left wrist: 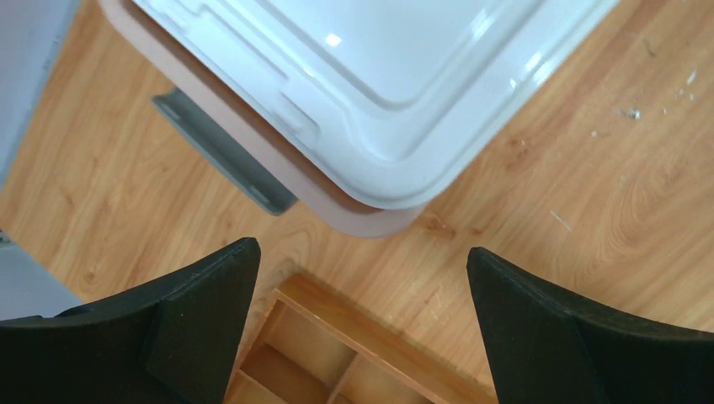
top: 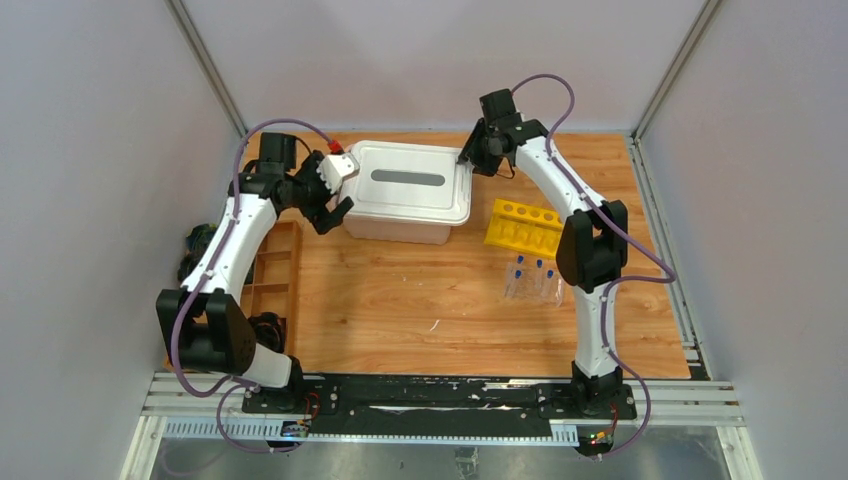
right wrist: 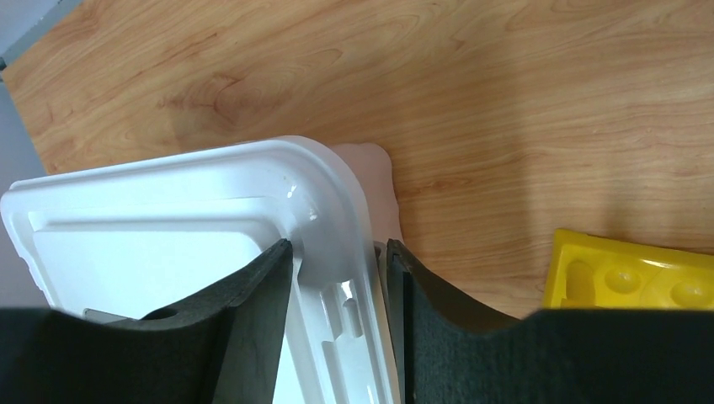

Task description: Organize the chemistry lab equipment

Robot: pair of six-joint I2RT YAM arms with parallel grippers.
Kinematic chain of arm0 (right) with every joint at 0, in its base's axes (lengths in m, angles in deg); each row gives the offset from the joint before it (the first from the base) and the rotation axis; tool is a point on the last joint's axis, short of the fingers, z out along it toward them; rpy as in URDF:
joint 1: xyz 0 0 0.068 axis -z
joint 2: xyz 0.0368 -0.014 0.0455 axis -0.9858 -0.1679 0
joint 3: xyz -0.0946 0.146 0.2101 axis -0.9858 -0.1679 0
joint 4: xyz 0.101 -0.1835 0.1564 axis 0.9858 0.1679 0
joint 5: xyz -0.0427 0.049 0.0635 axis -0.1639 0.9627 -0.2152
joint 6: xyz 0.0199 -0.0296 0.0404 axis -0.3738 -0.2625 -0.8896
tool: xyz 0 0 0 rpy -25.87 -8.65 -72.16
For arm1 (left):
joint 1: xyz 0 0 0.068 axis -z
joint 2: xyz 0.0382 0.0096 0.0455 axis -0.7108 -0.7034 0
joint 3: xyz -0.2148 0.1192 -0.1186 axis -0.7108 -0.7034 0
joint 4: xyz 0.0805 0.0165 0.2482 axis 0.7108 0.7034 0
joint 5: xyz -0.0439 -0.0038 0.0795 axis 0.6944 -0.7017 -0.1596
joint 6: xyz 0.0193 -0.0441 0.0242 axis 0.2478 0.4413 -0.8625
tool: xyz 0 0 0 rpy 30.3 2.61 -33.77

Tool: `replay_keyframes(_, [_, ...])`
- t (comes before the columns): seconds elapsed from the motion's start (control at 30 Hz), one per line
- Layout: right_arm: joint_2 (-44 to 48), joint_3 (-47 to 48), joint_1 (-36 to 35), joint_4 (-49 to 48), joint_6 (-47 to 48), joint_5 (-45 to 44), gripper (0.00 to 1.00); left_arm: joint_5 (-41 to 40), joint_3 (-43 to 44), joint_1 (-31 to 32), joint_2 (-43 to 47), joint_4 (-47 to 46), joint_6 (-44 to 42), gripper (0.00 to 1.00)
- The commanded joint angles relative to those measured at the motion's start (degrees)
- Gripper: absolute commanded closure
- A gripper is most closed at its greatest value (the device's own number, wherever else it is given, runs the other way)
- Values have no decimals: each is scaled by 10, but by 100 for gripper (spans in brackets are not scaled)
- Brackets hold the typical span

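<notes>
Right gripper [right wrist: 337, 252]: part open, straddling the raised rim of the white lid [top: 400, 200] at its right end, near the corner. One finger is on the top face, the other outside the rim. The lid sits on the pink bin [top: 400, 228].

Left gripper [left wrist: 362, 261]: wide open, holding nothing. It hangs off the bin's left end, near the grey handle [left wrist: 223, 156], with the wooden tray [top: 272, 270] below.

Lab gear is out on the table [top: 400, 320], to my right: the yellow rack [top: 522, 228] just beside the bin, and the clear rack [top: 545, 290] with blue-capped tubes [top: 520, 262] in front of it. I can't see any other equipment.

Handling guess: the lid looks like thin, glossy plastic. It should be light and stiff enough, but slick, and a one-corner pinch may let it pivot. A second grip on the left rim would be safer.

Tubes look small, light and smooth. I'd take one at a time just under the cap, with gentle force. The yellow rack looks rigid, so I'd grip a long wall.
</notes>
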Motion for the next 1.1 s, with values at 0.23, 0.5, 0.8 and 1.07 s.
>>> replay_keyframes(0.23, [-32,58,-29,32,37,-13,49,-13,90,-2,-48,-113,189,4])
replay_keyframes(0.5, [-40,84,-38,40,41,-25,46,-53,123,-1,-119,-159,247,8])
replay_keyframes(0.8, [-46,115,-34,47,89,-55,40,-98,140,-1,-168,-176,245,9])
replay_keyframes(1.07, [-11,91,-21,55,137,-50,37,-89,164,-1,-191,-180,281,11])
